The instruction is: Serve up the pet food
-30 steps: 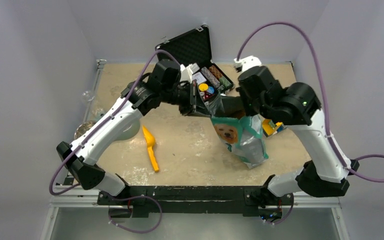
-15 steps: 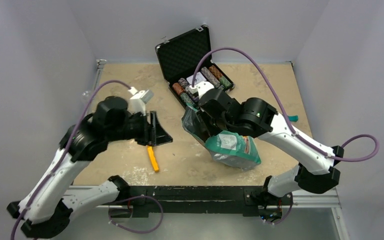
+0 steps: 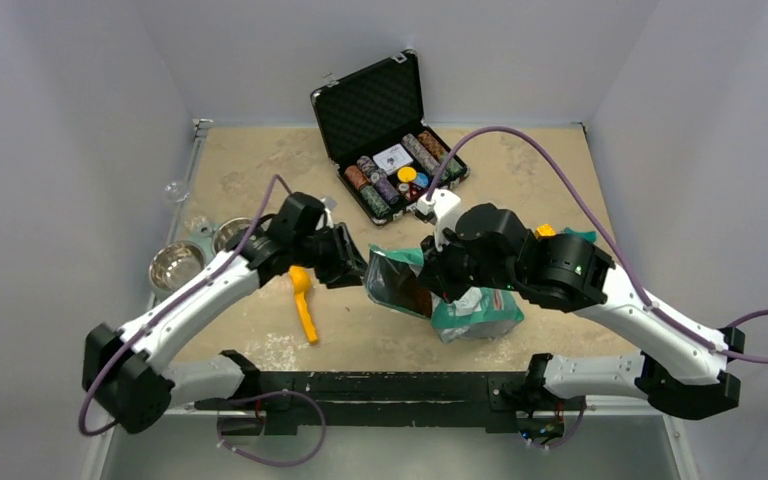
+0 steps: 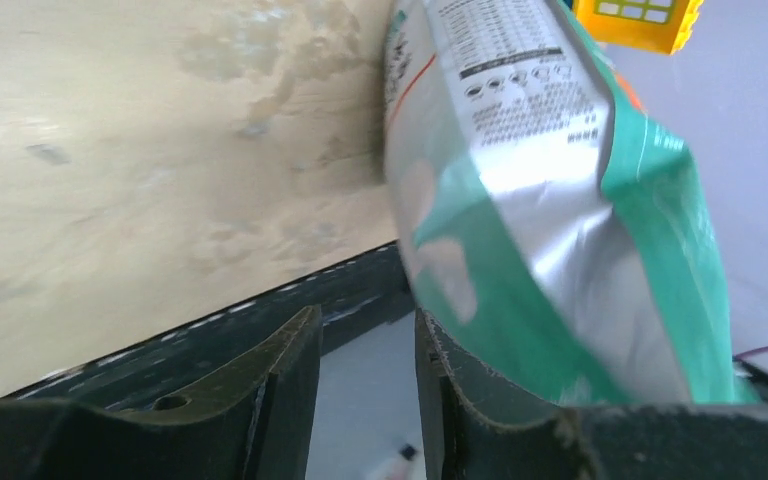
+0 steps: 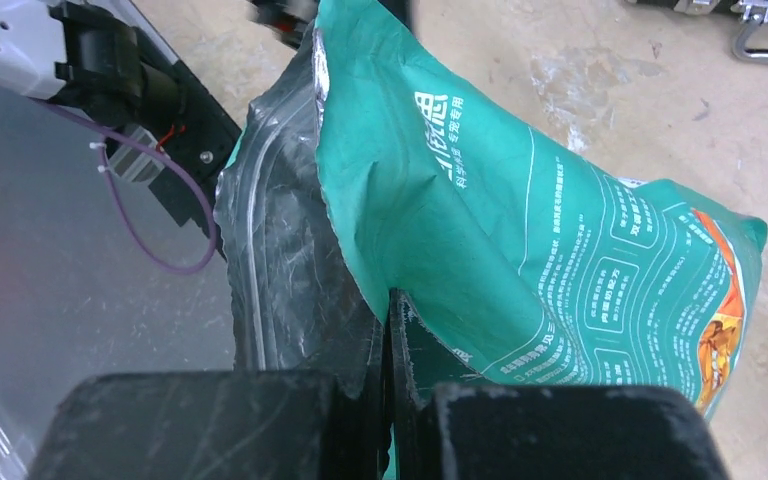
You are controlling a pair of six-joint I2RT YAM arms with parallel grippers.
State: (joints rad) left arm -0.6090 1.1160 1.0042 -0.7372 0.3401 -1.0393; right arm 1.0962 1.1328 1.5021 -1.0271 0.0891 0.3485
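Note:
A teal-green pouch [image 3: 478, 310] lies tilted on the table, its dark open mouth [image 3: 396, 284] facing left. My right gripper [image 3: 436, 284] is shut on the pouch's upper edge; the right wrist view shows its jaws [image 5: 390, 330] pressed together on the teal film [image 5: 520, 220]. My left gripper [image 3: 354, 268] hovers just left of the mouth, open, with nothing between its fingers [image 4: 365, 315]. In the left wrist view the pouch [image 4: 540, 200] lies against the outside of the right finger. The brown pet food itself shows inside the pouch's mouth.
A yellow scoop [image 3: 304, 302] lies under the left arm. Two metal bowls [image 3: 178, 266] [image 3: 230, 232] stand at the left edge. An open black case of poker chips [image 3: 392, 150] sits at the back. A yellow block [image 3: 545, 231] lies behind the right arm.
The left gripper, shut at the pouch's top a second ago, has opened, swung out left and come back beside the pouch's mouth. The right arm has lowered and tilted the pouch.

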